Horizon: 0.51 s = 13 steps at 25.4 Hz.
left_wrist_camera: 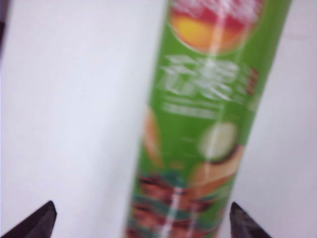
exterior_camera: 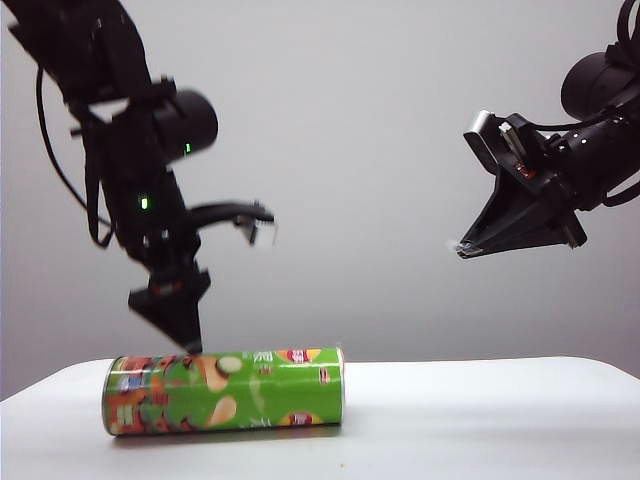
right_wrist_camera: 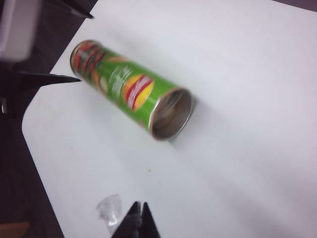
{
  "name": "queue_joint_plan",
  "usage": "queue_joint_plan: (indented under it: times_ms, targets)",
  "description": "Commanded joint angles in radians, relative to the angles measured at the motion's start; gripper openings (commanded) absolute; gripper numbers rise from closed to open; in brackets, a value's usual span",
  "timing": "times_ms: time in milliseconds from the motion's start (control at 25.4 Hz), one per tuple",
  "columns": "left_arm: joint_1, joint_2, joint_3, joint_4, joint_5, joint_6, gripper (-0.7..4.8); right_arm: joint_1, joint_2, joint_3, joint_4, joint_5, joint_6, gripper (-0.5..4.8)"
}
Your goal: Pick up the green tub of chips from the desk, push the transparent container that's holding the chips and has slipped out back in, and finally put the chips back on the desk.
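Observation:
The green tub of chips (exterior_camera: 224, 391) lies on its side on the white desk (exterior_camera: 500, 420). My left gripper (exterior_camera: 232, 285) hangs open just above the tub's left end. In the left wrist view its two dark fingertips (left_wrist_camera: 47, 215) stand wide apart on either side of the tub (left_wrist_camera: 208, 124), not touching it. My right gripper (exterior_camera: 462, 247) is shut, high on the right and far from the tub. The right wrist view shows the tub's metal-rimmed open end (right_wrist_camera: 171, 113). Nothing sticks out of it. The transparent container and the chips are hidden.
A small scrap of clear plastic (right_wrist_camera: 110, 208) shows beside the shut tips of my right gripper (right_wrist_camera: 140, 218); I cannot tell whether it is pinched. The desk's rounded edge (right_wrist_camera: 34, 144) runs close to the tub's far end. Bare desk (right_wrist_camera: 247, 74) stretches to the tub's right.

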Motion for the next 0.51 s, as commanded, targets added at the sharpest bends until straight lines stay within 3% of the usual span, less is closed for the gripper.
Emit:
queue_joint_plan:
  times_ms: [39,236,393,511]
  targets:
    - [-0.003,-0.089,0.002,-0.09,-0.006,-0.041,4.79,0.002,-0.023,0.003,-0.015,-0.033,0.05,-0.01]
    - [0.013,-0.293,0.001,-0.341,-0.033,-0.122,4.79,0.002,-0.204,0.002,-0.146,0.078,0.046,-0.02]
    - [0.015,-0.433,-0.002,-0.438,-0.019,-0.218,4.79,0.002,-0.347,0.002,-0.261,0.085,0.042,-0.02]
    - [0.014,-0.558,-0.056,-0.445,0.0,-0.243,4.79,0.002,-0.459,0.0,-0.348,0.086,0.021,-0.02]
